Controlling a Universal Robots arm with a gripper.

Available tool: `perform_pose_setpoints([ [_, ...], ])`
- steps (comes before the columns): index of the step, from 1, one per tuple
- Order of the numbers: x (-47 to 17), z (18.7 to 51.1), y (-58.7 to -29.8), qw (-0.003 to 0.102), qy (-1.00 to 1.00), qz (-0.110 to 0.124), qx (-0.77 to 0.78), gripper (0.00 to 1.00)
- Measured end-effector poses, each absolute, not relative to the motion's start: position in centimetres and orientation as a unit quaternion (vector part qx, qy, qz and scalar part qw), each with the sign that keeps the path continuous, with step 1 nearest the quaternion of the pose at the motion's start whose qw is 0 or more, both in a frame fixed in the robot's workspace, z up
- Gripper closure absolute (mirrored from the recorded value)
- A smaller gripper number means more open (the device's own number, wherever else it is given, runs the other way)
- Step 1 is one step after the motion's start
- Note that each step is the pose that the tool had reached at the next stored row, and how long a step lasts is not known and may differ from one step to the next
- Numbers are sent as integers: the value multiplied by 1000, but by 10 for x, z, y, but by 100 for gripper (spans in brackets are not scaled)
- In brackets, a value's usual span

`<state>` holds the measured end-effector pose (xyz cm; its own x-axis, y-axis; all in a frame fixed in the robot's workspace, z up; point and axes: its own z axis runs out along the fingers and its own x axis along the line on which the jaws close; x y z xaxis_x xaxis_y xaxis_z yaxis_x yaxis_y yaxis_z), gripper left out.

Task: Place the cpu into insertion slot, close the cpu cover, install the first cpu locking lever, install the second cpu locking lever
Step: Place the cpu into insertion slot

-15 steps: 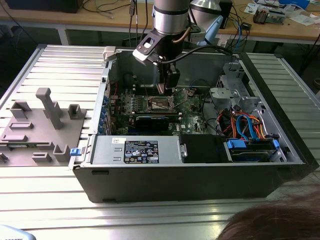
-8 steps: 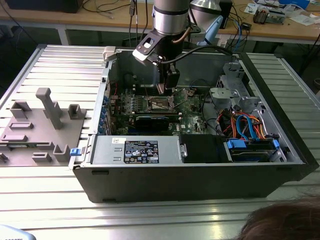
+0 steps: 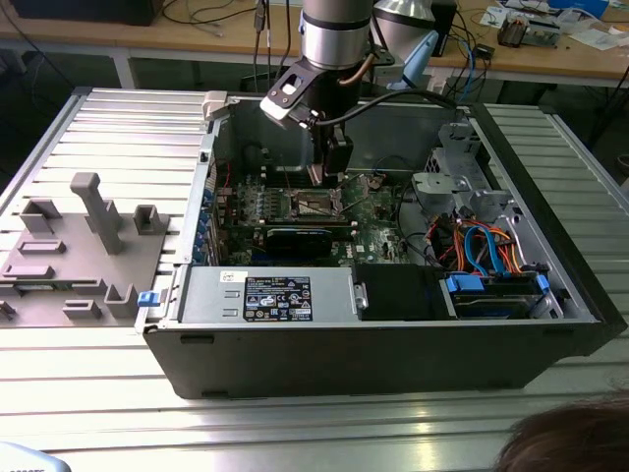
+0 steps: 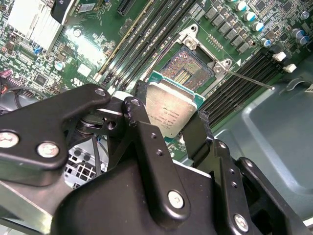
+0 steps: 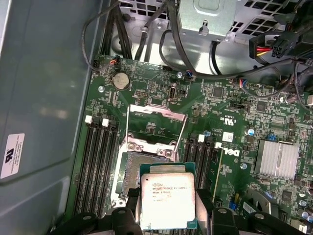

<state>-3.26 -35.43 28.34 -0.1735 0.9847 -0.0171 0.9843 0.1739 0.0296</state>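
Fingers point(image 5: 221, 221) clamp the cpu point(image 5: 167, 200), flat and square, dull silver top, green rim, above the insertion slot point(image 5: 146, 166).

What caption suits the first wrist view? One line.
The gripper holds the cpu near the open insertion slot, cpu cover raised.

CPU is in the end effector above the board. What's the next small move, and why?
Probably ease the cpu sideways until it sits square over the insertion slot, before lowering. The end effector grips it by its edges, the cpu cover stands open, and in both wrist views the chip overlaps only one corner of the bare slot.
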Motion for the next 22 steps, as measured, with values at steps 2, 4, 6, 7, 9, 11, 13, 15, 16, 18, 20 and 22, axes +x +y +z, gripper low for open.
perform_pose_setpoints([
  [2,-33,283,-354,16,765,6,643,46],
  [4,-33,283,-354,16,765,6,644,46],
  [6,-33,283,-354,16,764,6,645,46],
  [7,-33,283,-354,16,764,6,645,46],
  [9,-33,283,-354,16,763,6,646,46],
  [11,-33,283,-354,16,762,6,647,46],
  [13,-33,283,-354,16,762,5,648,46],
  [15,-33,283,-354,16,761,5,649,46],
  [16,-33,283,-354,16,760,5,649,46],
  [18,-33,283,-354,16,760,5,650,46],
  [20,-33,283,-354,16,759,5,651,46],
  [22,-33,283,-354,16,759,5,651,46],
])
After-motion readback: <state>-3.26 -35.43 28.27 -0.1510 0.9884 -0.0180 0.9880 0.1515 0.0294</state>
